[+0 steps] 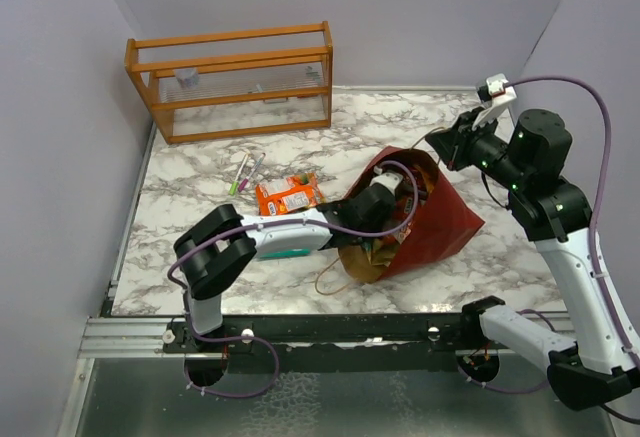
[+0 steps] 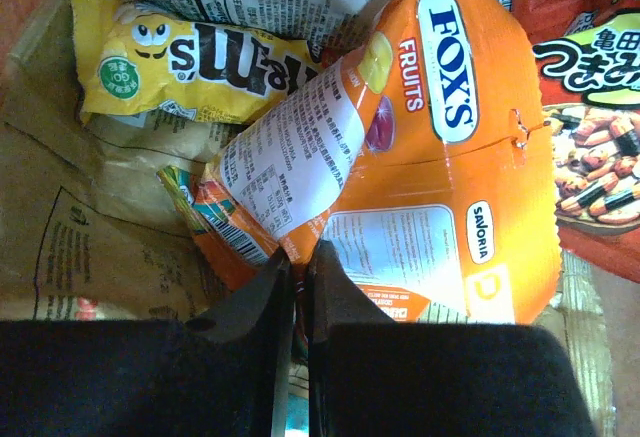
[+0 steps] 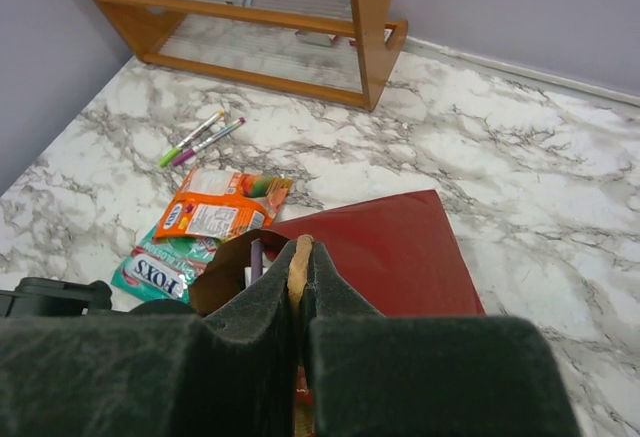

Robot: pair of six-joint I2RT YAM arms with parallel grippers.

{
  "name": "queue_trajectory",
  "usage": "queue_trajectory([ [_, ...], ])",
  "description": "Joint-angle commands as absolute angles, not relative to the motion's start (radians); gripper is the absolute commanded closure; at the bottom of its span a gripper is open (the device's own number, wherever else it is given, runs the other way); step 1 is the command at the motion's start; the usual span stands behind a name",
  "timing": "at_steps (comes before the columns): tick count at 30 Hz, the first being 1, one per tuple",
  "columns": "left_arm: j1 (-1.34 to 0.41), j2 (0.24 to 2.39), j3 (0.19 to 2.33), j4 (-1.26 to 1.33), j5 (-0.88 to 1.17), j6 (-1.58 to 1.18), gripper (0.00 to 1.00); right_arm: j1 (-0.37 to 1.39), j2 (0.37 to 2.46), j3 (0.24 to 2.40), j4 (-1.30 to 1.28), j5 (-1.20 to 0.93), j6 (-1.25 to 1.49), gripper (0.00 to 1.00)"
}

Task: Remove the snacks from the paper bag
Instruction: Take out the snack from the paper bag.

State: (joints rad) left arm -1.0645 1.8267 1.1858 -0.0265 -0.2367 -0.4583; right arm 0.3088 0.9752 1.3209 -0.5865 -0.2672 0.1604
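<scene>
Closest to my left wrist lens, the left jaws are almost together, pinching the lower edge of an orange Fox's packet (image 2: 430,157). On my right wrist feed, the right jaws are clamped on the thin brown cord handle of the paper bag (image 3: 380,247).

From overhead I see the marble desk (image 1: 180,197) with the dark red bag lying right of centre, its mouth turned toward the near left. My left arm (image 1: 290,229) reaches into that mouth; my right arm (image 1: 545,182) comes to the bag's far edge from the right. An orange wooden rack (image 1: 235,82) stands at the far left, well apart from the bag.

Inside the bag, a yellow m&m's packet (image 2: 200,67) lies just beside the orange one, and a red packet (image 2: 590,157) overlaps its other side.

Two snacks are out on the desk, left of the bag: an orange packet (image 1: 288,195) and a teal packet (image 3: 160,272), touching. Pink and green pens (image 3: 200,137) lie just beyond them.
</scene>
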Motion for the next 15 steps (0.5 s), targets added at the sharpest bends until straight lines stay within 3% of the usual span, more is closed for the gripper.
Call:
queue_trajectory([
  [1,-1.068,1.719,1.187,-0.096,-0.206,-0.429,1.00,0.310,0.926,1.339,-0.517,-0.231,0.159,0.98],
  [15,-1.075,1.344,1.165,-0.171,0.065,-0.352,1.00,0.310,0.897,1.279,-0.516,-0.156,0.164,0.98],
])
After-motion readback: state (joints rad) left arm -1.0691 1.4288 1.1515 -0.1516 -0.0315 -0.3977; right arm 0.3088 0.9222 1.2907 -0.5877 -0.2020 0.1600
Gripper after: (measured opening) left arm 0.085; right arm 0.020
